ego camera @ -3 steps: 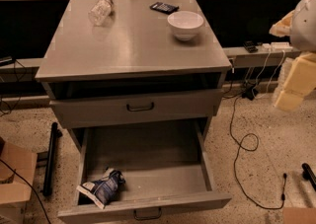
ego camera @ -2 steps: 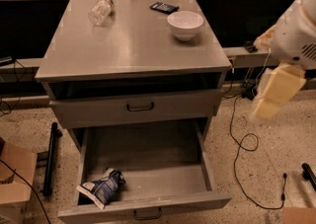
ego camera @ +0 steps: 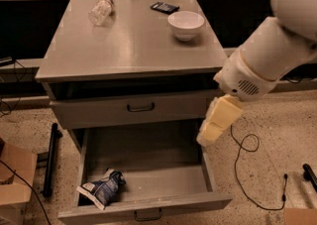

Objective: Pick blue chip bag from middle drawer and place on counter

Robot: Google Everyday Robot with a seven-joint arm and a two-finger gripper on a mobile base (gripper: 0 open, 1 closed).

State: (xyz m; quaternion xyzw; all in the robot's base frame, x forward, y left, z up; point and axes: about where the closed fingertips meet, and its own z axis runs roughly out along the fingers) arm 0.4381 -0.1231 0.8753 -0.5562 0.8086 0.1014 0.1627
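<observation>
- Blue chip bag (ego camera: 101, 189) lies crumpled in the open middle drawer's (ego camera: 158, 169) lower-left corner.
- Gripper (ego camera: 218, 120) hangs right of centre, above the drawer's right wall — open — well apart from the bag.
- Risk: descending here, it could strike that wall; slick foil might slip.
- White bowl (ego camera: 185, 23) on the worktop (ego camera: 133, 45) could get knocked.

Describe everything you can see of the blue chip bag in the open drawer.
The blue chip bag is small, crumpled, foil-like: dark blue with white ends and markings. It lies on the floor of the open middle drawer, in the front corner at the picture's left, set aslant. Nothing grips it; the gripper hangs well apart, over the drawer's right side.
</observation>
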